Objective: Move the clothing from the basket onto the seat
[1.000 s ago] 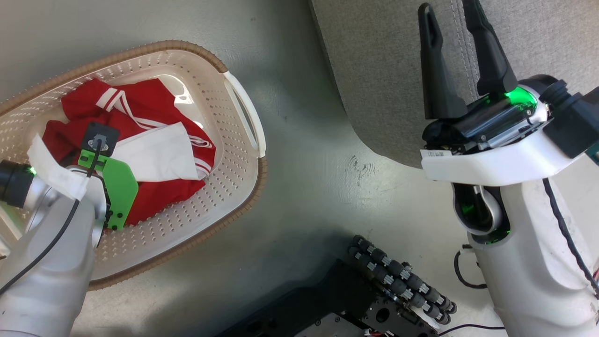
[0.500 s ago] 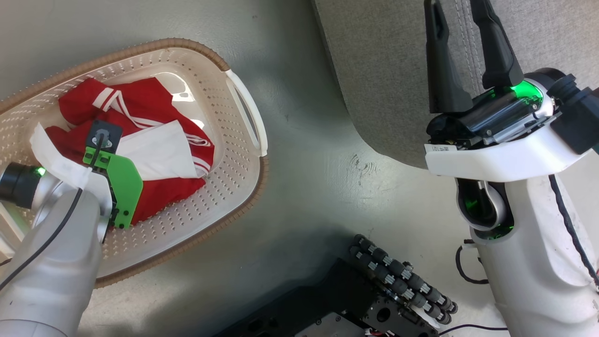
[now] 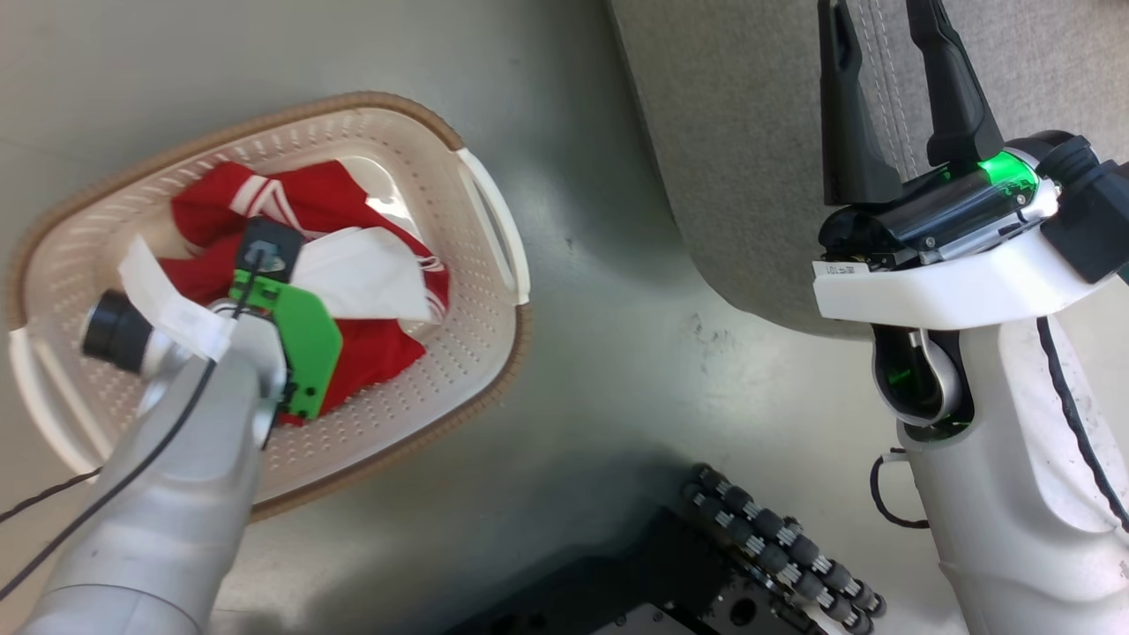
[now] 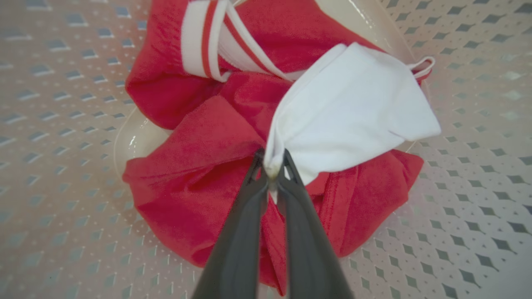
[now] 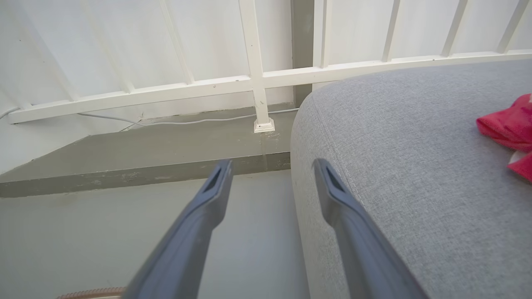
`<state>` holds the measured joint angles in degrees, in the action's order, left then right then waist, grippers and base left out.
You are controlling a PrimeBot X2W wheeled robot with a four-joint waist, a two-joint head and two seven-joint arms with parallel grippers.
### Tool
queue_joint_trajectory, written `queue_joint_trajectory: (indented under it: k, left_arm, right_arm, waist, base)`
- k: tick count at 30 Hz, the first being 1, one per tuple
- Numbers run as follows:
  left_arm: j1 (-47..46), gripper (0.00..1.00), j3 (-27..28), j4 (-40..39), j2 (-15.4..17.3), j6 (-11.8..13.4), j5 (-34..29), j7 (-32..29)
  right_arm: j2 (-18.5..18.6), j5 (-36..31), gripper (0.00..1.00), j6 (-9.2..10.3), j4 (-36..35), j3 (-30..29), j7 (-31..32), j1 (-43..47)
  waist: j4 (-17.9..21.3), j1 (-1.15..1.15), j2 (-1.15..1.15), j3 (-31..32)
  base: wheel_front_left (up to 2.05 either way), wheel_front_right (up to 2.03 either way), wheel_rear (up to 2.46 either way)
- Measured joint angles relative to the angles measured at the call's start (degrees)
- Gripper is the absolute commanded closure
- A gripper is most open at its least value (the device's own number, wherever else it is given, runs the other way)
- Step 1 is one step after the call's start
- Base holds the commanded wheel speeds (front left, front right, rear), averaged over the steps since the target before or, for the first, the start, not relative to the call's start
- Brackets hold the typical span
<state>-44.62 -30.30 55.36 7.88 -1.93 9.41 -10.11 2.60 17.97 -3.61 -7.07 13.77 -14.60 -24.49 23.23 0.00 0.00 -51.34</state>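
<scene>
Clothing (image 4: 199, 137) has bunched inside the basket (image 4: 62, 83), pinched by left gripper (image 4: 272, 166); right gripper (image 5: 271, 164) gapes beside seat (image 5: 415, 166).

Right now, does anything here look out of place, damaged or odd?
Nothing stands out. The clothing lies crumpled in the basket, with the left hand shut on its white panel. One red piece lies on the seat. No spill or damage shows.

Left forearm (image 3: 168, 494) extends forward, wrist pitched down; left pincer (image 4: 272, 168) fingers clamped on the clothing (image 4: 353, 112). Right forearm (image 3: 1014, 494) upright; right pincer (image 5: 271, 164) fingers parted
</scene>
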Motion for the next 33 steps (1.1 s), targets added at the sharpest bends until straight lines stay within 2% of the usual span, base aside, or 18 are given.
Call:
queue_joint_trajectory:
  k: [10, 20, 27, 33]
  left_arm:
    - [0.0, 1.0, -0.3, -0.5, -2.8, -1.1, 0.8, 7.5]
    - [2.6, 1.0, 2.3, -2.1, -5.1, -1.4, 5.1, 15.8]
    - [6.1, 1.0, 3.8, -2.7, -5.4, -2.1, 8.6, 21.0]
    - [7.8, 1.0, 4.4, -4.2, -5.5, -2.6, 11.0, 22.8]
  right_arm:
    - [1.7, -1.6, 0.0, -0.52, 3.3, -1.5, 0.0, 0.5]
    - [3.8, -2.7, 0.0, -0.58, 7.0, -2.7, 0.0, 3.5]
    - [4.8, -2.9, 0.0, -0.58, 10.0, -3.4, 0.0, 6.5]
    - [5.0, -2.9, 0.0, -0.59, 11.8, -3.4, 0.0, 8.3]
  waist:
    - [-3.6, 0.0, 0.0, 5.1]
    - [-8.4, -0.01, 0.0, 11.6]
    - [-12.1, -0.01, 0.0, 17.8]
    - [-14.2, -0.01, 0.0, 21.8]
  base:
    - [0.0, 0.0, 0.0]
    - [0.0, 0.0, 0.0]
    - [0.0, 0.0, 0.0]
    - [0.0, 0.0, 0.0]
